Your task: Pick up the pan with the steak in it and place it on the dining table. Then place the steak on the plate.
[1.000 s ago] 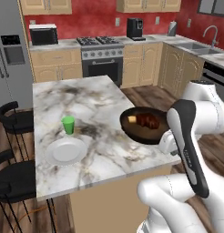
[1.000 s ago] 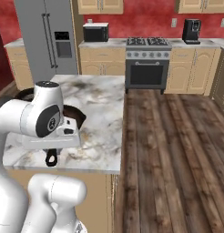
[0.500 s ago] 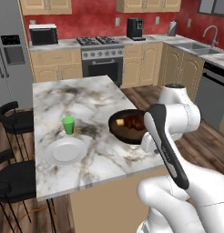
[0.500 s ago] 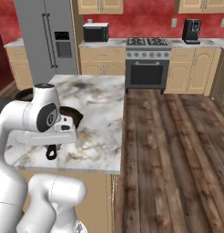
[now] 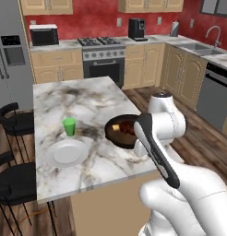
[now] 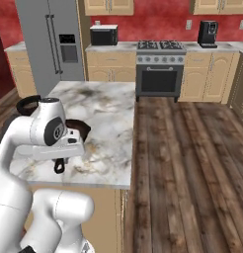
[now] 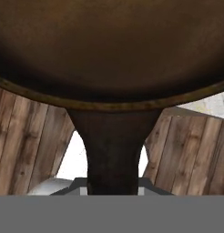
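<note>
On the dining table (image 5: pixel 83 103): one plate (image 5: pixel 66 153), one cup (image 5: pixel 69 126); in the gripper: one pan

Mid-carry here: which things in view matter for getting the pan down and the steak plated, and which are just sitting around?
For the job:
- pan, gripped by its handle
- steak inside the pan
- dining table
- plate, bare
- gripper, closed on the handle

Just lying about:
- green cup beside the plate
- black stools
- microwave
- coffee machine
</note>
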Robot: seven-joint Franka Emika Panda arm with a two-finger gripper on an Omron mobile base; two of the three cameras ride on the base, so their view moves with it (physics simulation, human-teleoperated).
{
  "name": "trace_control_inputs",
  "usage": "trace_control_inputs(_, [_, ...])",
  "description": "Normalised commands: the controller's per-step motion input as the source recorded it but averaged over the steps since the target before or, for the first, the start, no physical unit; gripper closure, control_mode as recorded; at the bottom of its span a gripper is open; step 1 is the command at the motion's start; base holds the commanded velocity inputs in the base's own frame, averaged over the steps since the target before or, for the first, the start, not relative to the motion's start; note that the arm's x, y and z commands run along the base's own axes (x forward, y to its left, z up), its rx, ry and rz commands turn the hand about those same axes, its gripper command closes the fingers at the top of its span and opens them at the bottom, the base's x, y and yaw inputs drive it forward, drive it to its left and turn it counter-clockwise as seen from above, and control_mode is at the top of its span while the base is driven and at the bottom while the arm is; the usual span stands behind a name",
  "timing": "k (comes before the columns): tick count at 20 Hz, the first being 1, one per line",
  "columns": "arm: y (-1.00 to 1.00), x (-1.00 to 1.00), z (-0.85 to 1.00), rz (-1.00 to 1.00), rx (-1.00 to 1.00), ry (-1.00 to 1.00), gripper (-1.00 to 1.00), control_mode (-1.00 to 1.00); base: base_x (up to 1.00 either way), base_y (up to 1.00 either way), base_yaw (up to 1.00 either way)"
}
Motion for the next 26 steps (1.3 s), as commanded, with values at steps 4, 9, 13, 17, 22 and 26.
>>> trace_control_inputs(4, [0.19,0.53,-0.39,0.00,-0.01,0.01,1.00,-1.00,0.00,0.00,0.00])
trace_control_inputs(9, [0.14,0.46,-0.42,0.00,0.01,0.06,1.00,-1.00,0.00,0.00,0.00])
trace_control_inputs(13, [0.09,0.27,-0.42,0.01,0.00,0.05,1.00,-1.00,0.00,0.00,0.00])
trace_control_inputs(17, [0.05,0.15,-0.36,0.01,0.00,0.02,1.00,-1.00,0.00,0.00,0.00])
trace_control_inputs(22, [0.01,0.01,-0.10,0.01,0.00,0.00,1.00,-1.00,0.00,0.00,0.00])
trace_control_inputs(26, [0.00,0.10,-0.02,0.00,0.01,0.00,1.00,-1.00,0.00,0.00,0.00])
